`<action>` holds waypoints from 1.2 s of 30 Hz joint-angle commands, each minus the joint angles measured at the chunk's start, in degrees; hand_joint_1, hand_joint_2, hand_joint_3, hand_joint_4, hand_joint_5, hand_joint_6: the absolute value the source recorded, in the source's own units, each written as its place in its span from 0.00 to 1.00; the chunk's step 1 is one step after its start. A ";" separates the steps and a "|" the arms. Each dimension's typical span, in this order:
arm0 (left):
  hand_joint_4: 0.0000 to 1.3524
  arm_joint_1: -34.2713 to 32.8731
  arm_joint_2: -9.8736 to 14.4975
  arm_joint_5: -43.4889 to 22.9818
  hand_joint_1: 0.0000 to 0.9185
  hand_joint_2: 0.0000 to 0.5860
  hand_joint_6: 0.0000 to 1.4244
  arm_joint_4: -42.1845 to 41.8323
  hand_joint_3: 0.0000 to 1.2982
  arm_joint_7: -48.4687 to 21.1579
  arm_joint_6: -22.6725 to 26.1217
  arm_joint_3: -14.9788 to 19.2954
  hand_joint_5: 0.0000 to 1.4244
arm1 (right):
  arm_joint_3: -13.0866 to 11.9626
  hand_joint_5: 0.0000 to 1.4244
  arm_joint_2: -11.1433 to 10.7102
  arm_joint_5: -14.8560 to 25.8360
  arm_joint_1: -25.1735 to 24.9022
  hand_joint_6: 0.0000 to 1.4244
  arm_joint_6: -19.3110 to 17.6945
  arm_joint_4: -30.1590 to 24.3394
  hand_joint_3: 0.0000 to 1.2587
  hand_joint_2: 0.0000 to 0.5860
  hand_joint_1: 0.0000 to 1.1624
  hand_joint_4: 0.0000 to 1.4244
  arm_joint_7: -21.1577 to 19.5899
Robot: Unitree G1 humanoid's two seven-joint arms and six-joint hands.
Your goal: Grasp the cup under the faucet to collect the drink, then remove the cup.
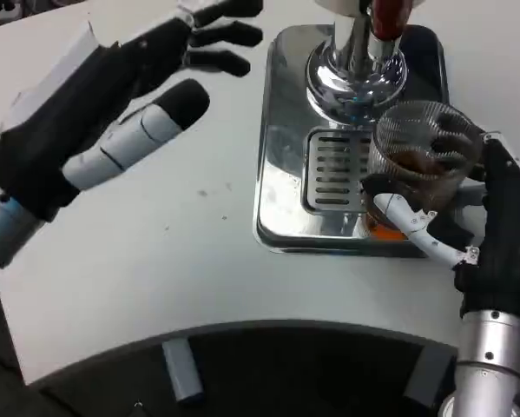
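right hand (468, 221): fingers wrapped around the clear ribbed glass cup (420, 152), amber drink in its bottom
cup: over the shiny steel drip tray (281, 130), at 4 o'clock from the chrome faucet column (357, 69)
left hand (129, 95): fingers spread, holding nothing, above the white table (155, 252) at 9 o'clock from the tray

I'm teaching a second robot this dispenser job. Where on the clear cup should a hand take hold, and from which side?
Grip the clear cup around its ribbed side wall, about mid-height, coming from the robot's right, as the right hand does here. The cup stands upright with brown drink inside, so a side wrap keeps it level. The chrome faucet crowds its top and left side, and the drip tray lies beneath.
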 commanded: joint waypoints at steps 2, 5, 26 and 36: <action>0.17 6.27 0.24 0.73 0.00 0.25 0.15 -3.37 0.16 1.50 1.09 0.46 0.22 | -0.32 0.60 -0.12 0.28 2.85 0.53 -0.77 -5.84 0.51 0.33 0.81 0.50 2.07; 0.17 8.62 0.30 1.59 0.00 0.25 0.15 -3.96 0.16 1.97 1.39 0.18 0.22 | -0.63 0.60 -0.15 0.72 4.21 0.53 -0.57 -8.08 0.51 0.33 0.81 0.50 3.87; 0.07 15.53 3.04 14.07 0.00 0.23 0.06 -10.13 0.10 4.13 2.54 -1.20 0.11 | -1.50 0.65 -0.20 2.18 10.31 0.59 -0.01 -17.74 0.54 0.30 0.82 0.53 12.78; 0.02 19.08 3.81 19.55 0.00 0.22 0.04 -17.57 0.07 4.22 5.22 -1.30 0.05 | -1.15 0.65 -0.91 3.76 12.83 0.60 -0.32 -19.93 0.55 0.30 0.82 0.53 16.97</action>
